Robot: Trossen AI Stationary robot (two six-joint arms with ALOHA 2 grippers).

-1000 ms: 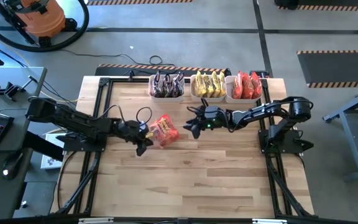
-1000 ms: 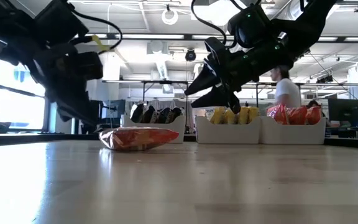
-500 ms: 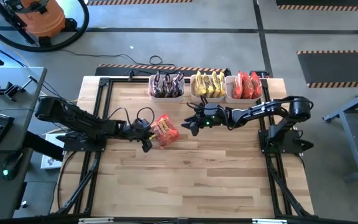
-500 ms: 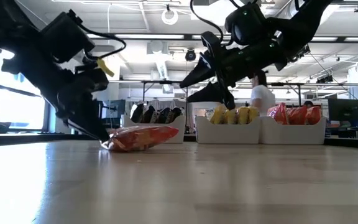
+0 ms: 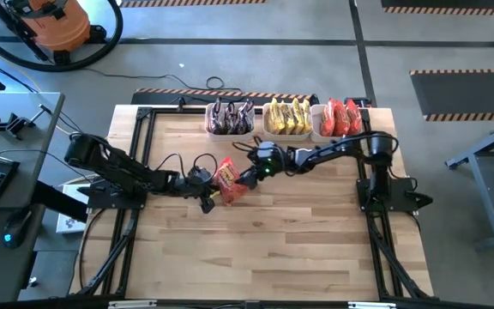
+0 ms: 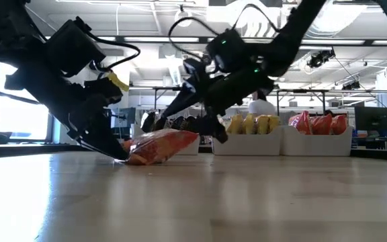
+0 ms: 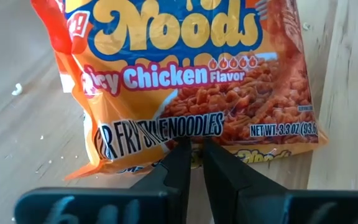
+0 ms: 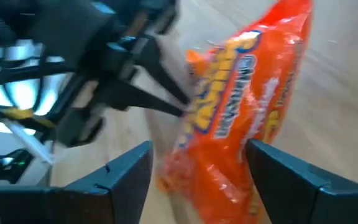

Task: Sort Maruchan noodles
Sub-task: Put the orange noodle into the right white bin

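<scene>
One packet between both hands

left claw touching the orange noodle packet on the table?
Touching. In the left wrist view the left claw has its tips pressed against the near edge of the orange noodle packet, no gap; the low view shows it propping that edge up.

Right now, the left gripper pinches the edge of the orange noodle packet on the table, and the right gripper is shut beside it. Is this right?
Not quite. The right gripper is open, its fingers spread on either side of the orange noodle packet, as the right wrist view shows. The left gripper is shut and only presses against the packet's edge on the table.
</scene>
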